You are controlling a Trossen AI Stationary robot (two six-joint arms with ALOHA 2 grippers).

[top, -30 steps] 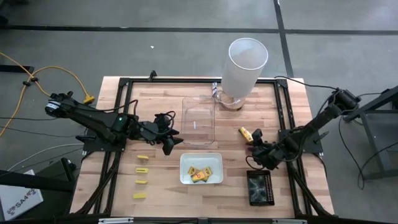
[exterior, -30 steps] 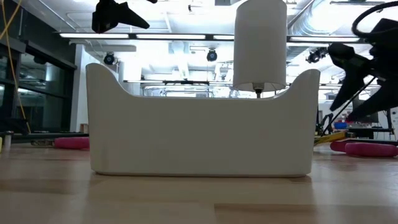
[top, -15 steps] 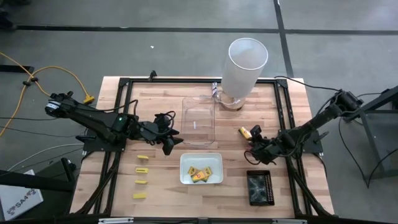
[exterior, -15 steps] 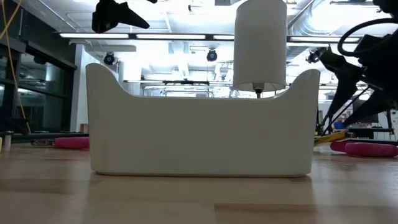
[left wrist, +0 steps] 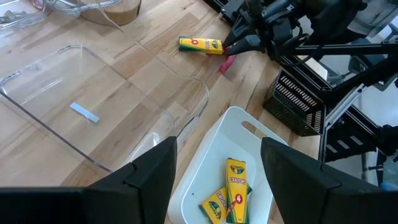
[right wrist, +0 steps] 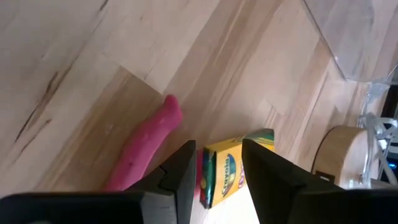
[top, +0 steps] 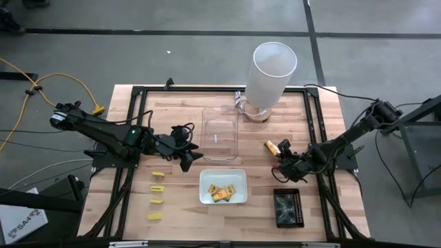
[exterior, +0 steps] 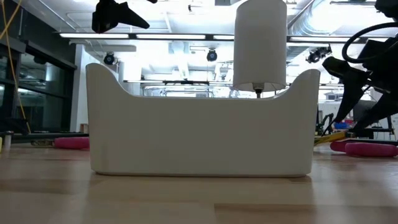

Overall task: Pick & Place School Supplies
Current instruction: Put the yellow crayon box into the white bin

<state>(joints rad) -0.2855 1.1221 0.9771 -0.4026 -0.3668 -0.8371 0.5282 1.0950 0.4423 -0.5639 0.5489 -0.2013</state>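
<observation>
A yellow crayon packet [top: 272, 146] lies flat on the wood, with a pink-handled tool [right wrist: 144, 155] beside it. My right gripper [top: 283, 156] hangs open just over them. In the right wrist view, its fingers stand on either side of the packet's end [right wrist: 216, 171]. My left gripper [top: 191, 157] hovers open left of the clear tray [top: 220, 133]. More packets [left wrist: 235, 186] lie in the white tray [top: 238, 176]. Several small yellow blocks [top: 158, 187] sit in a row near the left edge.
A tall white cylinder [top: 271, 72] stands at the far edge behind the clear tray. A black tray [top: 288, 208] lies near the right gripper's arm. In the low view the white tray [exterior: 199, 134] fills the middle, with pink handles [exterior: 367, 148] to its right.
My right gripper has moved a little toward the far edge, beside the crayon packet, and has come down slightly. My left arm has kept still.
</observation>
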